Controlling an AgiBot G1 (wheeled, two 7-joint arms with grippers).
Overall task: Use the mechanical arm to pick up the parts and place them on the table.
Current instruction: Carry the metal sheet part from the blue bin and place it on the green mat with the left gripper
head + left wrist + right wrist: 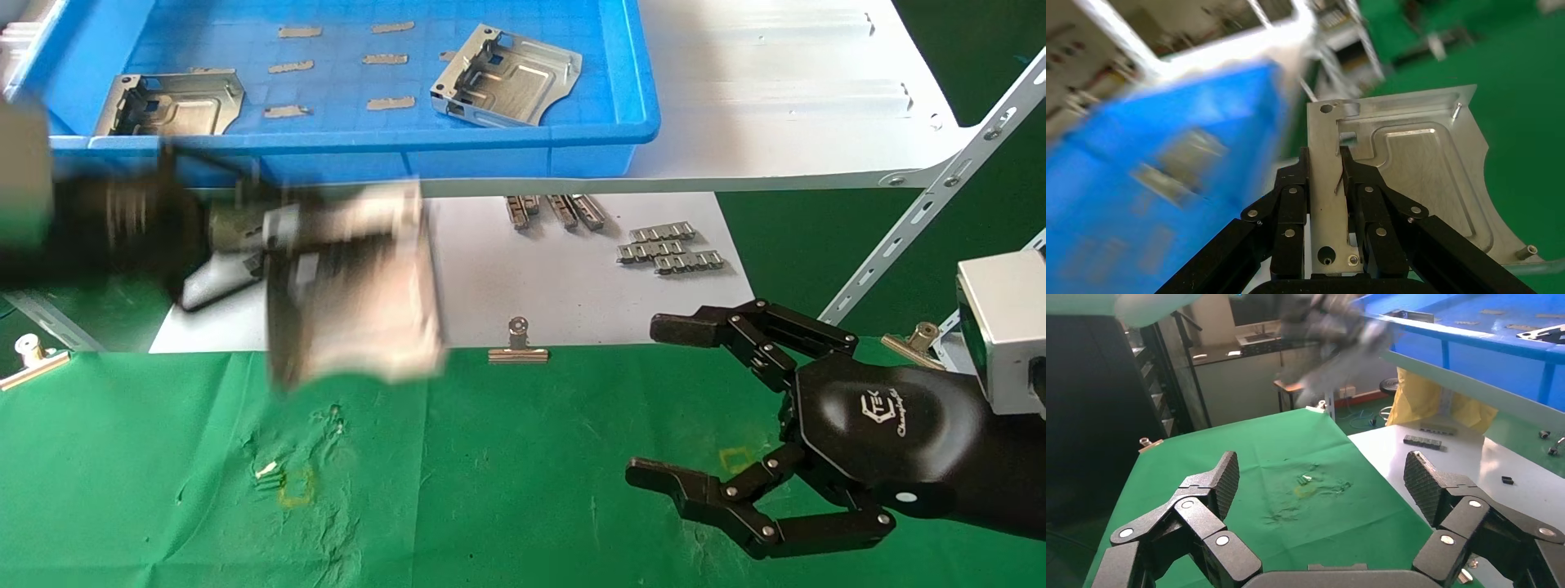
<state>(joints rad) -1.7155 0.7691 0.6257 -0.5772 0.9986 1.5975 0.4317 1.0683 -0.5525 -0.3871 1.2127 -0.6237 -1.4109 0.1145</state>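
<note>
The wide table covered in scuffed green cloth (pixel 523 490) fills the foreground, with a white sheet (pixel 572 278) clipped along its far edge and a white shelf board (pixel 776 90) above carrying a shallow blue plastic tray (pixel 629 82). Two roughly square silver sheet-metal brackets lie in that tray, one at the robot's left (pixel 176 102) and one nearer the middle (pixel 507 75), so parts are yet to be fetched. The glossy black left mechanical hand (pixel 1325 190) is clenched on a third silver bracket with folded edges and an embossed rib (pixel 1413 171); the left wrist view shows its jointed fingers (pixel 1291 208) pinching one flange, and the head view shows the part in the air over the near edge of the white sheet, just beyond the green cloth. The step in hand looks like the carry from tray to table. The next move likely calls for bringing the bracket lower over bare green cloth, then releasing it flat. The right mechanical hand (pixel 711 408) hovers over the table's right side, fingers spread and holding nothing. Small grey ridged strips (pixel 666 247) rest on the white sheet
</note>
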